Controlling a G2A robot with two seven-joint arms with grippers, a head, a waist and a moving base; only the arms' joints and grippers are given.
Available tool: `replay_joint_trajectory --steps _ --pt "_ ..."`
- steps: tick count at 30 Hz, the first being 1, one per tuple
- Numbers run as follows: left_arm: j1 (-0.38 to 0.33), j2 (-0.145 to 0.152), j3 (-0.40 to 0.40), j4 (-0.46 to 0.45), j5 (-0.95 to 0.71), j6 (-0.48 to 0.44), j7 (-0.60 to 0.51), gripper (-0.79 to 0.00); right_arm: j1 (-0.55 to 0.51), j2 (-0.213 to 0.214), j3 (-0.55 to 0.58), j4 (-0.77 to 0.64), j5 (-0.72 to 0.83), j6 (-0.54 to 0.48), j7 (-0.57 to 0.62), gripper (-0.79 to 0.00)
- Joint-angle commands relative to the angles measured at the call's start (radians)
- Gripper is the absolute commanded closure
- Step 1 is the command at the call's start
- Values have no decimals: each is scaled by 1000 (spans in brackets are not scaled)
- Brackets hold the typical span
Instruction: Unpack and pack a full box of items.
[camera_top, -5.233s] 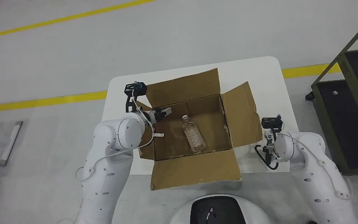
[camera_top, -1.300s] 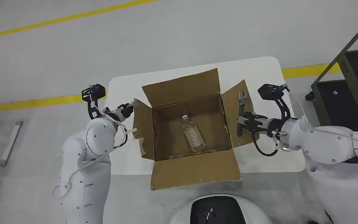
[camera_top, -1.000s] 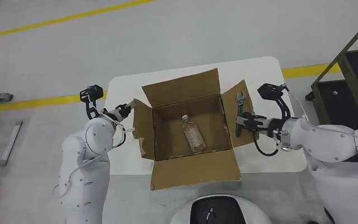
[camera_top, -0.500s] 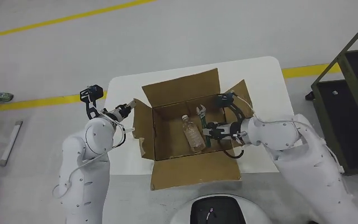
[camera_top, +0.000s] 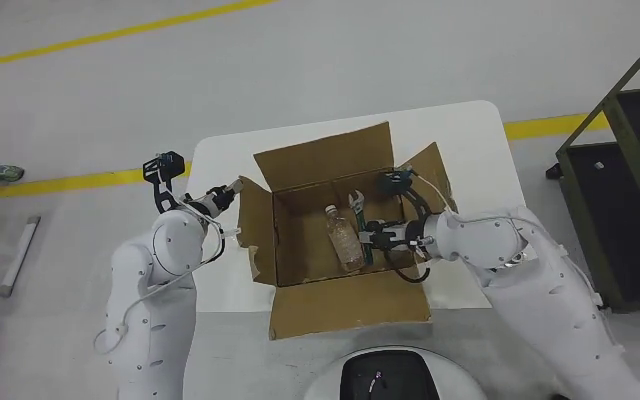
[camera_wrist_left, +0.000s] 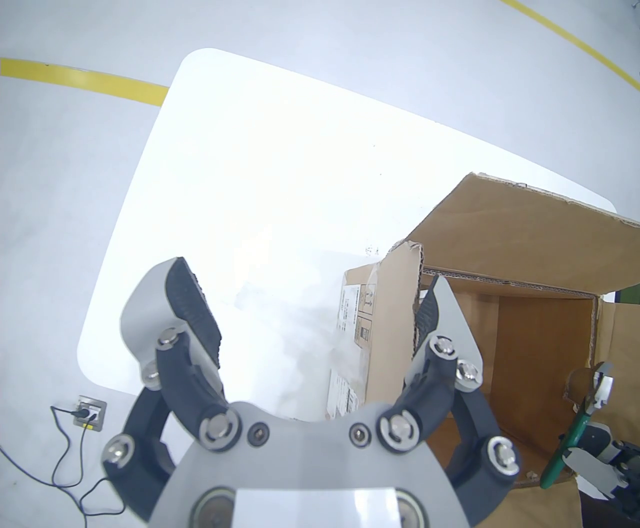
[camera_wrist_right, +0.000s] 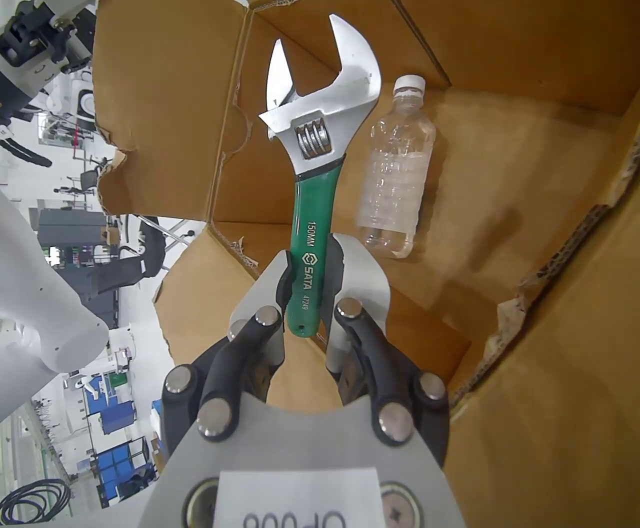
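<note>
White table (camera_top: 470, 125) is carrying the open box (camera_top: 325, 158); right gripper (camera_wrist_right: 310, 280) is clamping the wrench (camera_wrist_right: 320, 125) by its green handle inside, beside the bottle (camera_wrist_right: 397, 175). Rigid, likely head-heavy steel. Left gripper (camera_wrist_left: 310, 302) is hanging open outside.

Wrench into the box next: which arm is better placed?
Right. The right gripper holds the wrench over the box, beside the bottle; the left gripper hangs open outside it.
</note>
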Motion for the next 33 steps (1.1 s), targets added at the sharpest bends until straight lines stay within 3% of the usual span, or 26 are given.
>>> replay_joint_trajectory --steps 1,8,15,21,23,24,26,33 --pt "0 0 0 0 0 0 0 -785 25 -7 -29 49 26 -15 -39 0" --pt "0 0 0 0 0 0 0 -785 178 -56 -195 296 81 -36 -166 0" --pt "0 0 0 0 0 0 0 -785 324 -122 -373 511 100 -22 -192 0" --pt "0 0 0 0 0 0 0 -785 388 -175 -470 636 116 -5 -233 0" --pt "0 0 0 0 0 0 0 -785 401 -189 -487 667 126 -5 -242 -43" --pt "0 0 0 0 0 0 0 -785 408 -195 -492 680 132 -6 -243 -185" --pt "0 0 0 0 0 0 0 -785 419 -205 -500 702 139 -10 -249 -329" --pt "0 0 0 0 0 0 0 -785 447 -225 -511 744 143 -22 -246 -351"
